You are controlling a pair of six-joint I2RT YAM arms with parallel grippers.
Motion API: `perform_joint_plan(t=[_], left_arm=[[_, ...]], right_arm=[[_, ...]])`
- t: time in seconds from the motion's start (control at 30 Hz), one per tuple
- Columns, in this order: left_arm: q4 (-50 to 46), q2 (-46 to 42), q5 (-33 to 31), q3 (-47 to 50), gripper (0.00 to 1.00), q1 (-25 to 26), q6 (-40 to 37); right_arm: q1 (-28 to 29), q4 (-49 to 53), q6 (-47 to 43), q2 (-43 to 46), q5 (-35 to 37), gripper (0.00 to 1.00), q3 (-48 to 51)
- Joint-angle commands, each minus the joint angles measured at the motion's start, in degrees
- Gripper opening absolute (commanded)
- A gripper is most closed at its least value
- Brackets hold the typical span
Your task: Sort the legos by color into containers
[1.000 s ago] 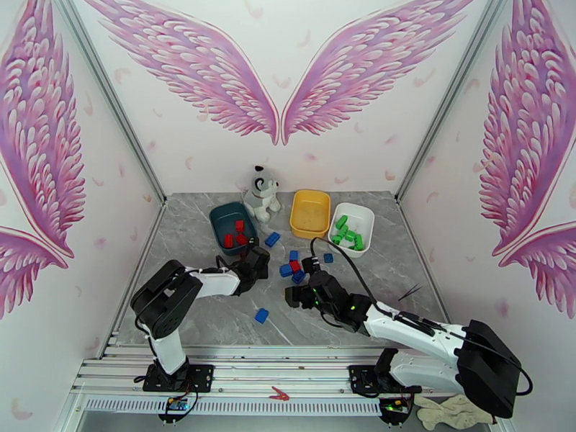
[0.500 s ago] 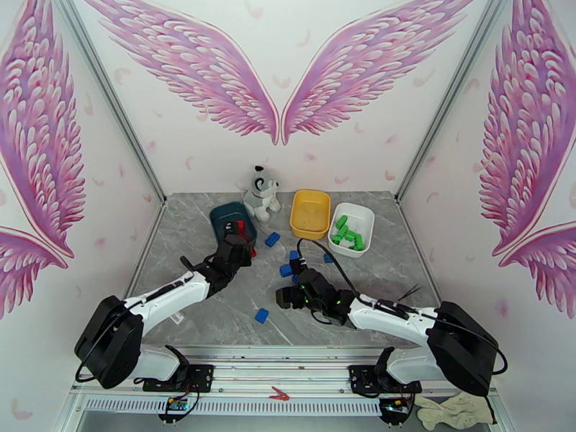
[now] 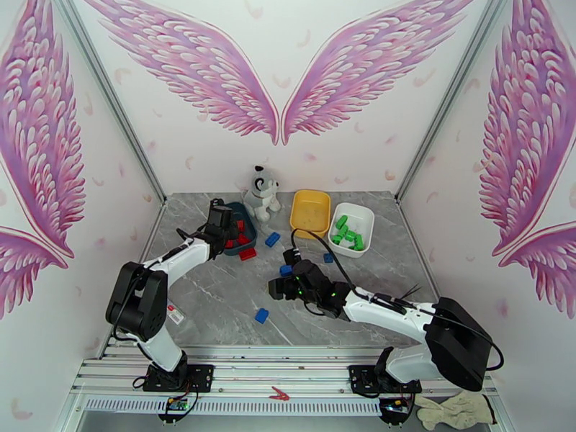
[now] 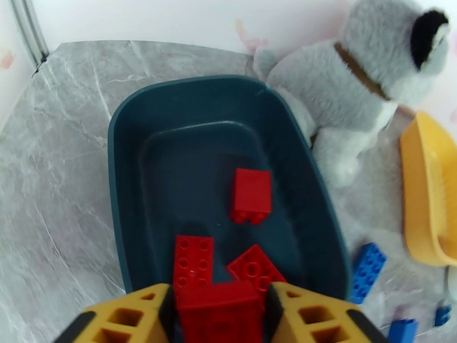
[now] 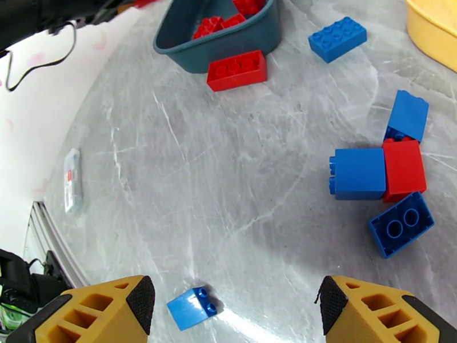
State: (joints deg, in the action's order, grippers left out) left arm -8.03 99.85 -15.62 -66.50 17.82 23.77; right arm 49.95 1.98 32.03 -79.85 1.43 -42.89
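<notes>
While a red brick (image 4: 217,310) sits between the left fingers (image 4: 131,318) over the dark teal tub (image 4: 123,184), gripped or freed I cannot tell, the right fingers (image 5: 97,312) hover spread and empty above the table (image 5: 228,167) near blue bricks (image 5: 359,174)

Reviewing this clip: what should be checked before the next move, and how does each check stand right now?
1. Left claw over the teal tub: ok.
2. Red brick between its fingers let go: cannot tell.
3. Teal tub holds red bricks alone: ok.
4. Right claw open and empty: ok.
5. All reds in the tub: not ok; a stray red brick lies outside beside its wall, a second red brick among blue bricks.
</notes>
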Motion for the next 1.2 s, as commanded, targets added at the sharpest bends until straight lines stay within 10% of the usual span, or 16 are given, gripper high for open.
perform_joint_plan(t=[0.0, 0.67, 1.17], left_arm=[[-1.66, -0.24, 0.99, -2.4, 0.7, -0.02, 0.13], [1.69, -26.1, -8.09, 21.78, 0.99, 16.17, 4.61], [17.07, -7.57, -12.47, 28.05, 0.95, 22.1, 14.38]], right_arm=[[0.41, 3.14, -1.66, 1.33, 2.29, 0.83, -1.41], [-0.55, 5.6, -2.11, 9.27, 5.86, 0.88, 3.55], [-0.59, 4.67, -1.45, 12.77, 6.02, 0.91, 7.1]])
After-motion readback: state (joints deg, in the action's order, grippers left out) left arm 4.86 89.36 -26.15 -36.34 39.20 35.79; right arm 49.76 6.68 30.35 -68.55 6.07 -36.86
